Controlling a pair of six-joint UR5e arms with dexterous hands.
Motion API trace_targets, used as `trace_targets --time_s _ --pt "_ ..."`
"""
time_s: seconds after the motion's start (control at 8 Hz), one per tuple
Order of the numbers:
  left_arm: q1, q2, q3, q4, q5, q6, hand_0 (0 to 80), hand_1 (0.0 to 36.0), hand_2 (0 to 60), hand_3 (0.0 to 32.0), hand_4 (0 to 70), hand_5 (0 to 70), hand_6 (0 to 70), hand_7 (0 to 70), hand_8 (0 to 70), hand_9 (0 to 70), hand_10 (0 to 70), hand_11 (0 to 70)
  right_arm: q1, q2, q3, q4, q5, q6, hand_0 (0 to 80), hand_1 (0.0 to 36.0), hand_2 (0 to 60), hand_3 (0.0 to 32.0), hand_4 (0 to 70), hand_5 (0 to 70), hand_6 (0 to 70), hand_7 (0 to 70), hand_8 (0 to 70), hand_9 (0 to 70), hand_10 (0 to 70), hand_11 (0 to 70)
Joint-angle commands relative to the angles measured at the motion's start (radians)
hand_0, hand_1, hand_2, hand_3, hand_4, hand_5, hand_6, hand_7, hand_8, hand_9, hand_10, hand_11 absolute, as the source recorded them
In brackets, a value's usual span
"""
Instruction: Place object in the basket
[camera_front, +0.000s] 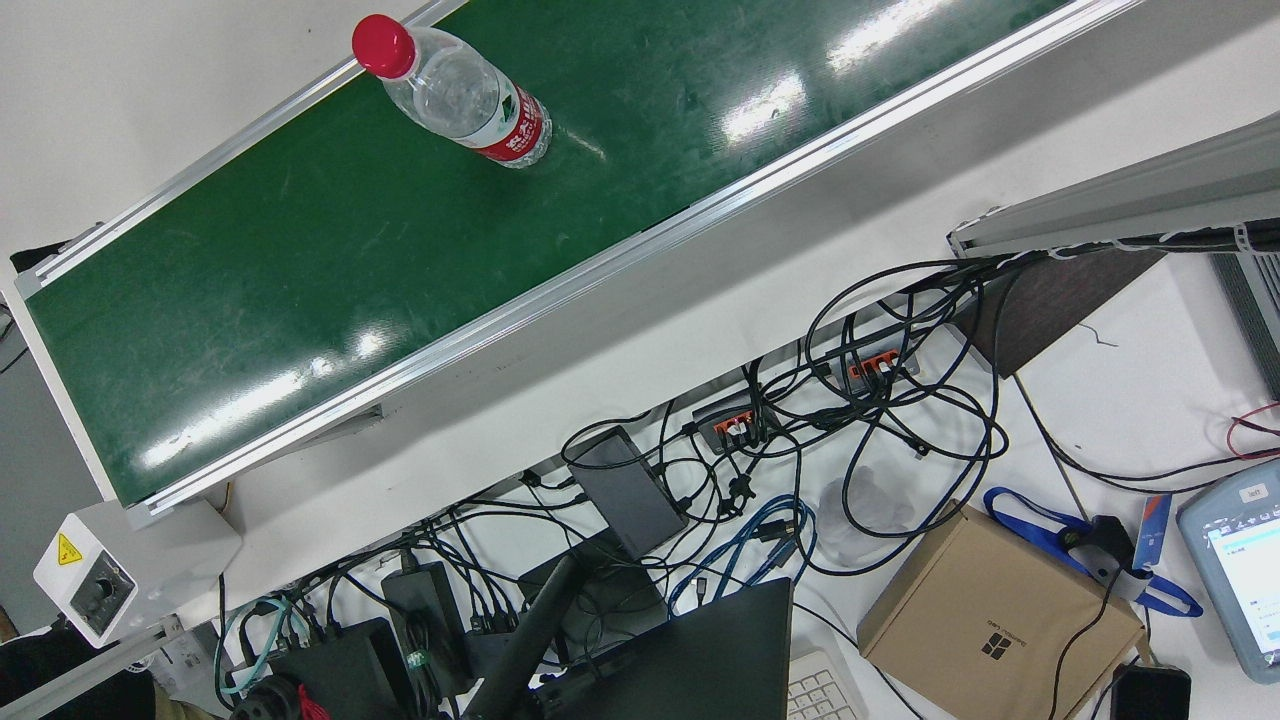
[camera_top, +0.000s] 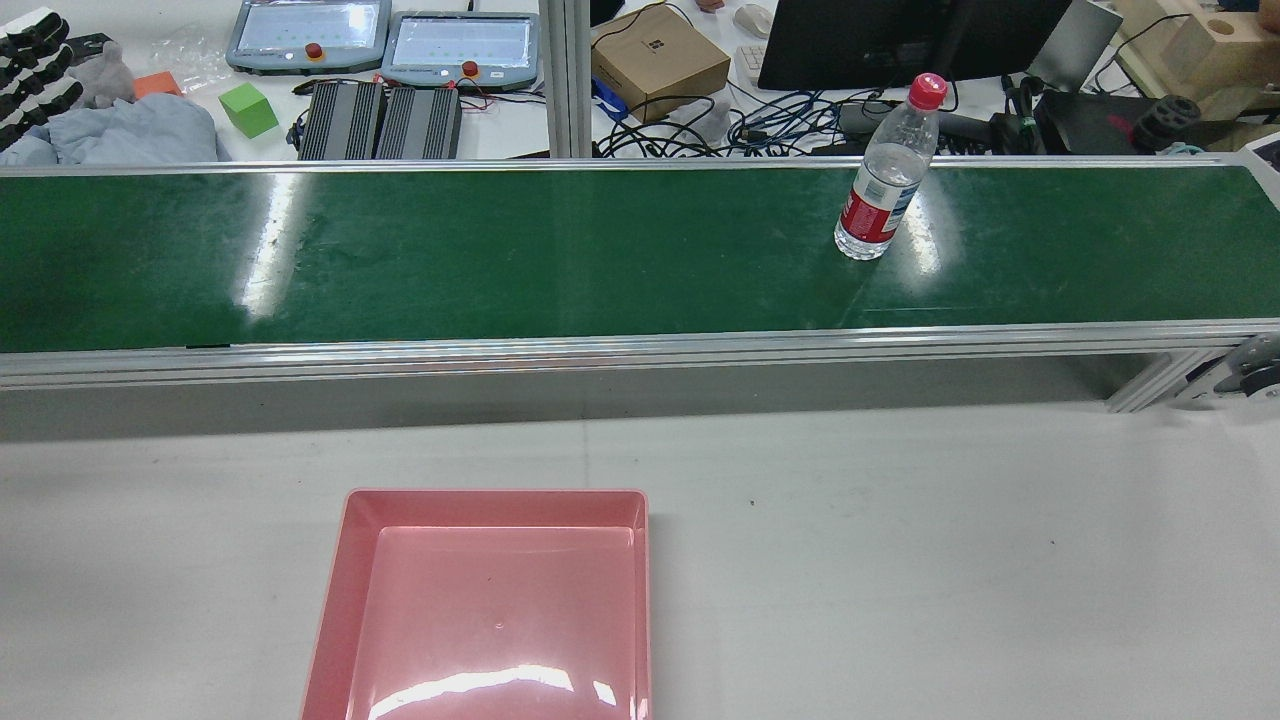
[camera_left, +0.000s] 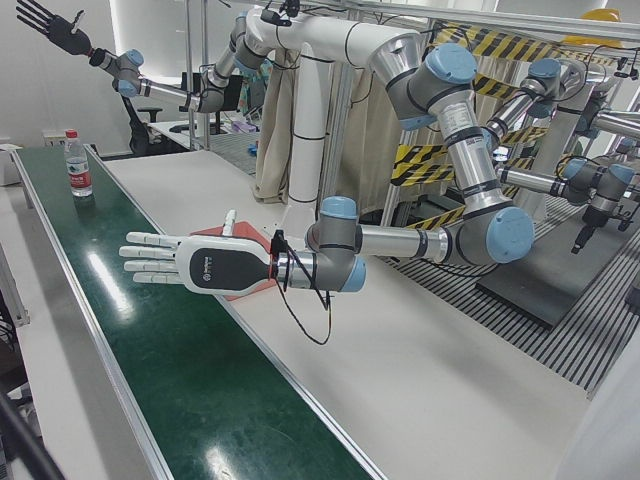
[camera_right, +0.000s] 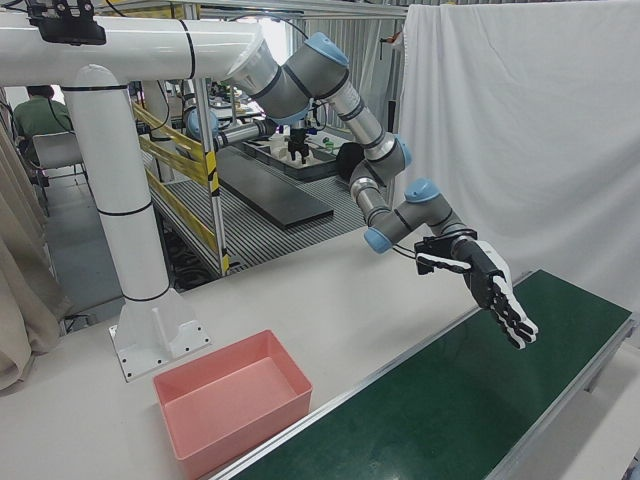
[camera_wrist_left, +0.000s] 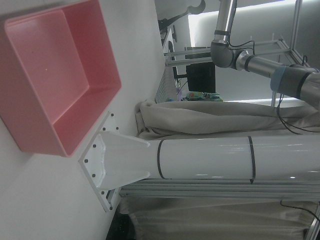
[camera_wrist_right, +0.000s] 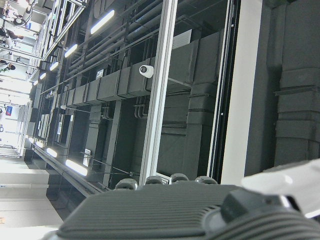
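A clear water bottle (camera_top: 880, 190) with a red cap and red label stands upright on the green conveyor belt (camera_top: 500, 260), about midway across the belt's width and toward its end on the robot's right side, well apart from both hands. The pink basket (camera_top: 490, 495) sits on the white table (camera_top: 900, 550) on the robot's side of the belt, at the table's near edge in the rear view and just in front of the white pedestal (camera_right: 130, 250) that carries the arms. The left hand (camera_left: 200, 265) hovers flat above the belt toward its left end, well left of the basket, its fingers stretched straight and spread apart, holding nothing; from the opposite corner it shows tipped downward over the green surface. The right hand (camera_left: 50, 25) is raised high in the air beyond the bottle's end of the belt, dark fingers fanned apart and clasping nothing, and its own camera looks up at ceiling ducts and strip lights. The left hand's camera takes in the basket and the foot of the pedestal. Across the belt, the operators' bench holds a tangle of black and blue cables (camera_front: 850, 420), a cardboard box (camera_top: 660, 60), two teach pendants (camera_top: 310, 35) and a small green cube (camera_top: 248, 110).
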Motion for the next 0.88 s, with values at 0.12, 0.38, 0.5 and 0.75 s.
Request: trace_targets --time_s 0.12,0.38,0.5,0.75 --pt "0.003 0.0 0.0 0.0 0.0 0.0 48.6 1.3 0.0 0.8 7.5 4.5 0.0 0.0 0.0 0.0 2.5 4.5 0.0 0.0 0.0 0.0 0.0 0.0 0.0 0.0 0.0 0.0 0.0 0.0 0.0 0.0 0.0 0.0 0.0 0.0" --pt "0.003 0.0 -0.006 0.0 0.002 0.0 48.9 1.4 0.0 1.2 7.4 4.9 0.0 0.0 0.0 0.0 2.2 4.1 0.0 0.0 0.0 0.0 0.0 0.0 0.0 0.0 0.0 0.0 0.0 0.0 0.0 0.0 0.0 0.0 0.0 0.0" --pt "0.001 0.0 -0.009 0.0 0.002 0.0 48.9 1.3 0.0 1.0 7.5 5.0 0.0 0.0 0.0 0.0 2.3 4.3 0.0 0.0 0.0 0.0 0.0 0.0 0.0 0.0 0.0 0.0 0.0 0.0 0.0 0.0 0.0 0.0 0.0 0.0" --pt "0.001 0.0 -0.009 0.0 0.002 0.0 48.7 1.1 0.0 0.8 7.6 5.0 0.0 0.0 0.0 0.0 2.3 4.2 0.0 0.0 0.0 0.0 0.0 0.0 0.0 0.0 0.0 0.0 0.0 0.0 0.0 0.0 0.0 0.0 0.0 0.0"
